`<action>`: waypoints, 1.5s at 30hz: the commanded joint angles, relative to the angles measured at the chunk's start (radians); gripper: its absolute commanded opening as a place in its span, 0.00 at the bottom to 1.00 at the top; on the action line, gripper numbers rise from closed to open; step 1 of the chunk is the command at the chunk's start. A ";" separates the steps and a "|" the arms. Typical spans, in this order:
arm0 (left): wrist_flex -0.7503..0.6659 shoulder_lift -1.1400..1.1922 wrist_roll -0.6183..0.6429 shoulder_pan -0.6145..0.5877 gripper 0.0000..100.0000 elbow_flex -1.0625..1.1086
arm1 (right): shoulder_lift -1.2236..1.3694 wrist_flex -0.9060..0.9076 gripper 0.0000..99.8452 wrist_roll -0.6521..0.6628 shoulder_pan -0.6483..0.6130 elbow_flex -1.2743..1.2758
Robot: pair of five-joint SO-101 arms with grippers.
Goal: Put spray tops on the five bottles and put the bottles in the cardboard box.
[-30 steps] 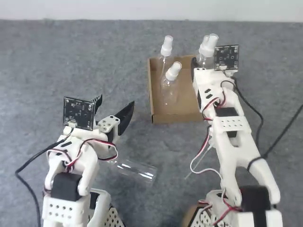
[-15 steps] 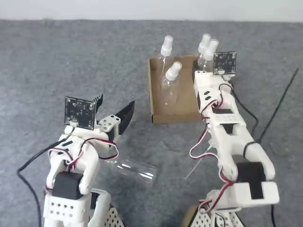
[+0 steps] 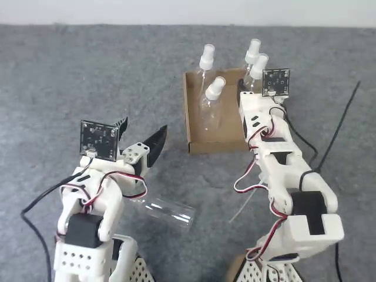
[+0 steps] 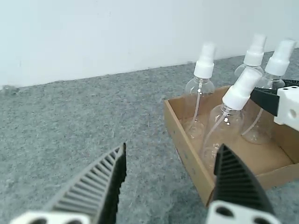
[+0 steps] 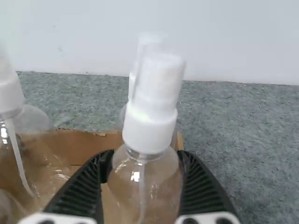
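The cardboard box (image 3: 187,111) sits at mid-back of the table with several clear bottles with white spray tops standing in it (image 3: 210,100) (image 4: 200,88). My right gripper (image 5: 145,158) is shut on one of them, the spray bottle (image 5: 148,121) at the box's far right corner (image 3: 259,61), jaws hugging its shoulders. Another capped bottle (image 3: 254,48) stands just behind it. A clear bottle without a top (image 3: 167,212) lies on its side near my left arm. My left gripper (image 3: 144,124) (image 4: 173,154) hangs open and empty, to the left of the box.
Grey carpet covers the table. Loose white and black cables (image 3: 249,188) trail beside the right arm. In the left wrist view the right arm's finger (image 4: 267,99) shows at the box's side. A white wall stands behind.
The right arm has folded up at the elbow and its wrist has drawn slightly back and left, shifting the held bottle a little nearer. The left arm has stayed still.
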 commanded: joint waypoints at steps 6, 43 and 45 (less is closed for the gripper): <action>-0.026 -0.011 0.002 0.000 0.28 -0.007 | -0.013 -0.019 0.13 -0.006 0.004 -0.005; -0.032 -0.011 0.002 0.000 0.28 -0.007 | -0.025 -0.019 0.25 0.058 0.005 0.012; -0.032 -0.011 0.002 0.000 0.28 -0.007 | -0.031 -0.019 0.25 0.072 0.001 0.012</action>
